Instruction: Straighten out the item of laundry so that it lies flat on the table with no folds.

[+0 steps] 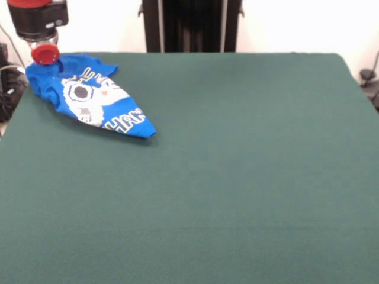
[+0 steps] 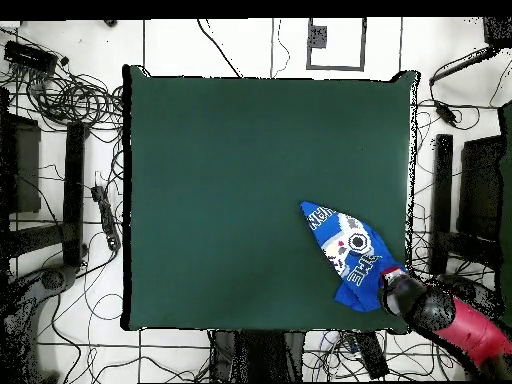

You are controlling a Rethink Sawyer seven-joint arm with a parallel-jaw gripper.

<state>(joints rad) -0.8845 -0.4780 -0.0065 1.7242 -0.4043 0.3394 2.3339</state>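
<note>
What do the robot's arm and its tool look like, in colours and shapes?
In the front view, the arm's end is a round black cylinder with a red band at the top. Below it, the tool shows as a small round red part. In the overhead view, the arm is red, with a black section toward the tool.

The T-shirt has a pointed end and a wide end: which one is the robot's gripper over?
The wide end of the T-shirt, by the table's corner; the gripper is there.

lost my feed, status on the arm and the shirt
Gripper at the shirt's corner-side end, fingers hidden. Shirt bunched and folded into a wedge near the table corner, print up. Nothing in the way.
</note>
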